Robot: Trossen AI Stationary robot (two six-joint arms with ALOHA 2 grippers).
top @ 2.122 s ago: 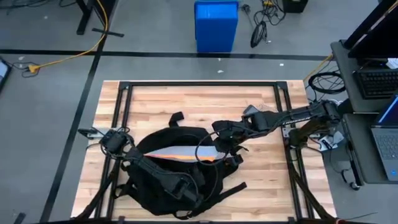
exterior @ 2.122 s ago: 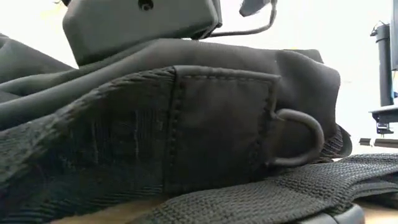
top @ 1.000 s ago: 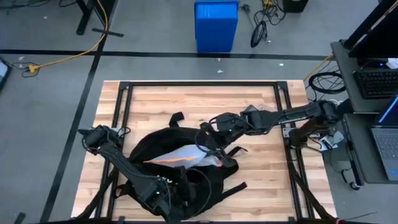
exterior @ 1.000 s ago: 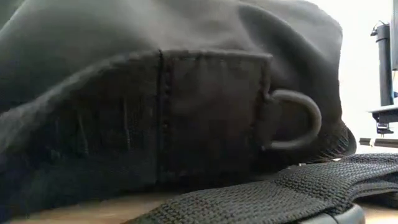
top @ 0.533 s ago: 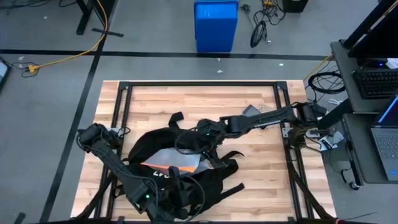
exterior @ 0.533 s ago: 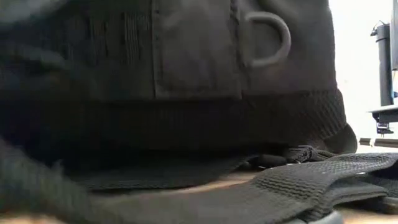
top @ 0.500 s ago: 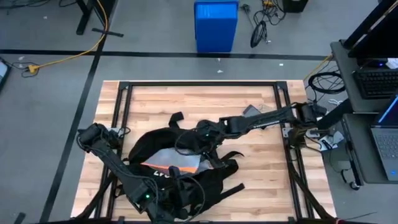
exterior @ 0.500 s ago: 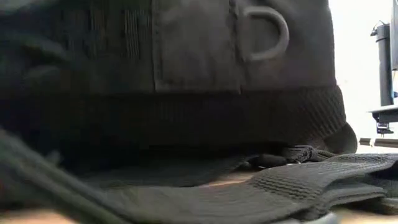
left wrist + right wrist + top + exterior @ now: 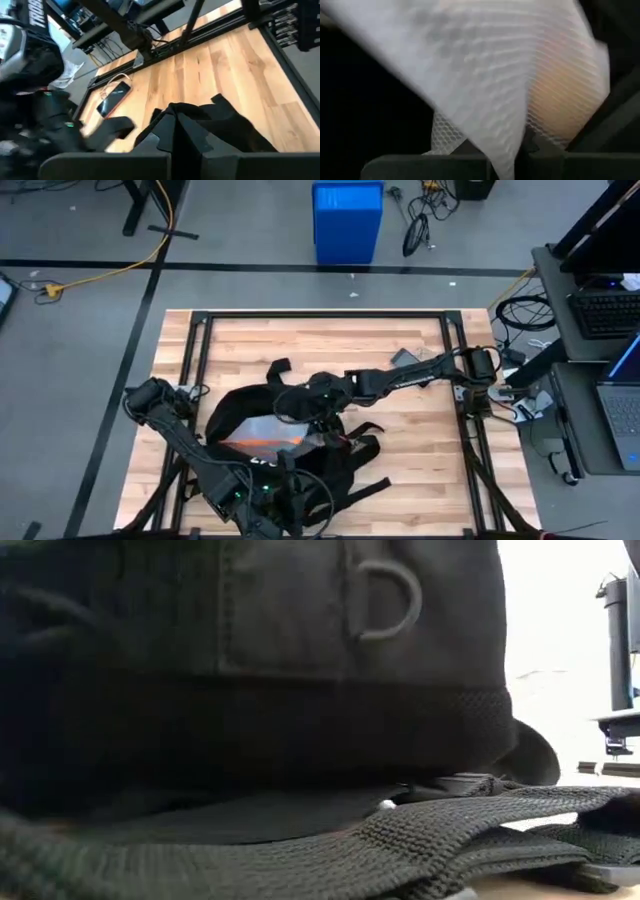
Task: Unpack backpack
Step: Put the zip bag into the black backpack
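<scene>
**Pulling mesh from the open backpack**

Looking straight down in the high view, there is one backpack (image 9: pixel 285 455) on the table (image 9: pixel 420 435), two dark arms, one blue bin (image 9: pixel 347 220) on the floor beyond the far edge, and one laptop (image 9: pixel 625 405) on a side desk at the right. The backpack lies flat toward the near left part of the table, its long axis running roughly left to right, its opening gaping upward and showing a pale and orange lining (image 9: pixel 262 432). Straps trail off toward the right and the far side. The right pincer (image 9: pixel 305 408) sits at the far rim of the opening; the left pincer (image 9: pixel 262 498) is down at the pack's near edge, over the black fabric. A black frame rail borders the table on every side.

The low view is almost filled by the backpack's black side, with one D-ring (image 9: pixel 388 600) high up and woven straps (image 9: pixel 420 835) lying across the foreground, blocking the view of both arms.

The left wrist view shows the left pincer's fingers (image 9: pixel 165 150) together on a fold of black backpack fabric, and one phone (image 9: pixel 114 98) lying on the table beyond.

The right wrist view shows white mesh (image 9: pixel 485 90) pinched between the right pincer's closed fingers (image 9: pixel 445 167), with an orange tint behind it
</scene>
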